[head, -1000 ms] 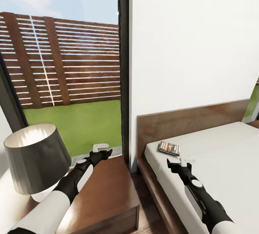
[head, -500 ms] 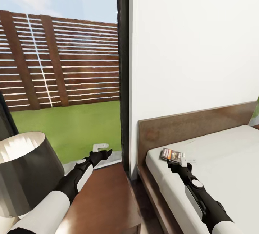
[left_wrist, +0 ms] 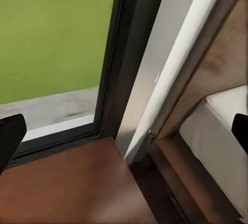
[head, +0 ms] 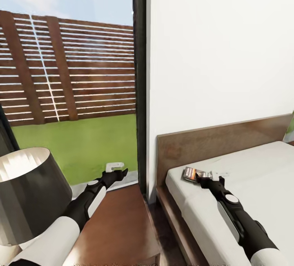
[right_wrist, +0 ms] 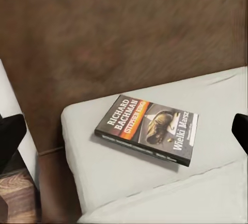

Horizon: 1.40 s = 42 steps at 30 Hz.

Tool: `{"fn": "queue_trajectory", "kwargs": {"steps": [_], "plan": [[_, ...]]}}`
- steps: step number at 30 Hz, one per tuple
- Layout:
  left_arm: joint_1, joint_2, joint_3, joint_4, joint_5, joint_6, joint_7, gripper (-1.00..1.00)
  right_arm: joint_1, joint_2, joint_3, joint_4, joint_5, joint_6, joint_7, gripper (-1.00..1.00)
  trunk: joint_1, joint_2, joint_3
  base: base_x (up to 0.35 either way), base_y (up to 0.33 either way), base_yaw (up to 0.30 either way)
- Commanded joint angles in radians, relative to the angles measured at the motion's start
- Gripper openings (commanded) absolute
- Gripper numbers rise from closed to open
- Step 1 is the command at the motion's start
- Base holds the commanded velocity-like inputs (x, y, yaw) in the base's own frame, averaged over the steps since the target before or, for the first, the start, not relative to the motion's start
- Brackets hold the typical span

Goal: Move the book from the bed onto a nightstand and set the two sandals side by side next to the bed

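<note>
Book [right_wrist: 149, 129] lies flat on bed [head: 261, 176] mattress corner near headboard [head: 220, 141]. Right gripper [head: 212, 176] hovers just beside book, fingers spread wide, nothing held. Left gripper [head: 116, 170] spread apart, empty, above nightstand [head: 118, 225]. Lamp [head: 30, 192] stands on nightstand by window [head: 73, 94].

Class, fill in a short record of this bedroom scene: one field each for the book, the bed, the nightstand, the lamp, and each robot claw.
book: thin dark paperback with orange band, flat on the mattress corner near the headboard
bed: dark-brown wooden frame, off-white mattress
nightstand: glossy dark-brown wooden cabinet, beside the bed, under the window
lamp: grey-shaded table lamp on the nightstand
left claw: open, above the nightstand, empty
right claw: open, at the book, not gripping it
</note>
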Motion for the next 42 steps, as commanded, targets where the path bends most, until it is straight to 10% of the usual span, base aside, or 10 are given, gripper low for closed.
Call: {"fn": "queue_trajectory", "kwargs": {"steps": [1, 9, 21, 42], "plan": [[-0.001, -0.001, 0.000, -0.003, 0.007, 0.006, -0.001, 1.00, -0.001, -0.006, 0.001, -0.014, -0.009, 0.021, -0.005, 1.00, 0.004, -0.008, -0.004, 0.000, 0.000, 0.000], [-0.004, -0.023, -0.001, -0.048, 0.006, 0.057, 0.005, 1.00, -0.013, -0.016, -0.066, -0.065, -0.010, 0.112, -0.004, 1.00, 0.035, -0.064, -0.029, 0.000, 0.000, 0.000], [0.000, -0.033, -0.007, -0.228, 0.008, 0.111, 0.006, 1.00, -0.072, -0.017, -0.079, -0.065, -0.008, 0.179, -0.003, 1.00, 0.019, -0.036, -0.017, 0.000, 0.000, 0.000], [-0.005, -0.067, -0.063, -0.377, 0.004, 0.324, 0.004, 1.00, -0.456, -0.018, -0.075, 0.435, -0.004, 0.379, 0.007, 1.00, -0.061, 0.111, 0.049, 0.000, 0.000, 0.000]]}}
